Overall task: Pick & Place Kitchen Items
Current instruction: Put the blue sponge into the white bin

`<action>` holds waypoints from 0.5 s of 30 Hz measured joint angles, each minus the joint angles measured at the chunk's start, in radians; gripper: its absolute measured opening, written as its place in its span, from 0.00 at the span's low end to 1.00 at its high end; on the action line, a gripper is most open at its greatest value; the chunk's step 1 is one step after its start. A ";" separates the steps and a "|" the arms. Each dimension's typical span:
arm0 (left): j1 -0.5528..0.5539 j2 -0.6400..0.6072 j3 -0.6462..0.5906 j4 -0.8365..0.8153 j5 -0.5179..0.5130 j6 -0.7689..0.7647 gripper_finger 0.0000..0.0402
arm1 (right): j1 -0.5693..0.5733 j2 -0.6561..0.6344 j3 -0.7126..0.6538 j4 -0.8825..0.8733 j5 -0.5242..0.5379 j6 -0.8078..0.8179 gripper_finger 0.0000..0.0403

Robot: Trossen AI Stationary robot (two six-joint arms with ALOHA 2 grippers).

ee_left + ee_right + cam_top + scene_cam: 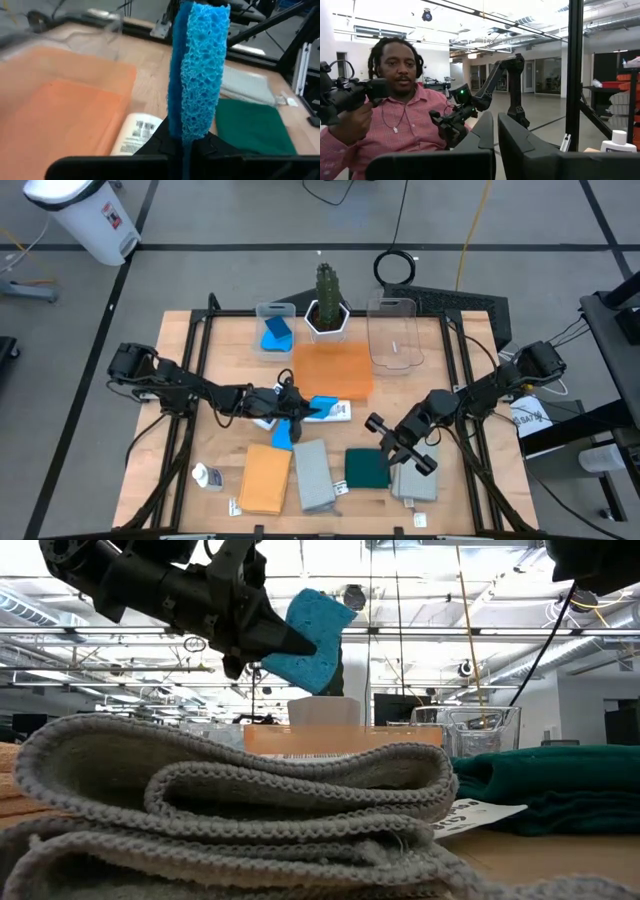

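My left gripper (297, 412) is shut on a bright-blue sponge (322, 406), held in the air over a white labelled bottle (338, 416) lying just in front of the flat orange tray (333, 370). The sponge also shows high up in the low view (310, 635). My right gripper (400, 445) is shut and empty above the dark green cloth (367, 468); in its wrist view (496, 122) it points level out into the room. A second blue sponge (282, 436) lies by the orange cloth (265, 478). My left gripper pinches one end of the sponge (183, 136) between its two fingers, which press on the two broad faces. The fingers come about level from the table's left. The sponge sticks out beyond the fingertips (292, 640), lifted clear of the table and the bottle.
Folded grey cloths (315, 475) (415, 482) lie near the front edge, the nearer one filling the low view (250, 800). Another white bottle (207, 476) lies front left. At the back stand a clear bin holding a blue sponge (275, 330), a cactus (327, 305) and another clear bin (393, 335). A person (395, 115) stands beyond the table.
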 joint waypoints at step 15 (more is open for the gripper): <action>0.159 -0.320 0.000 -0.272 -0.001 0.130 0.02 | -0.006 0.000 0.000 -0.012 0.034 0.003 0.00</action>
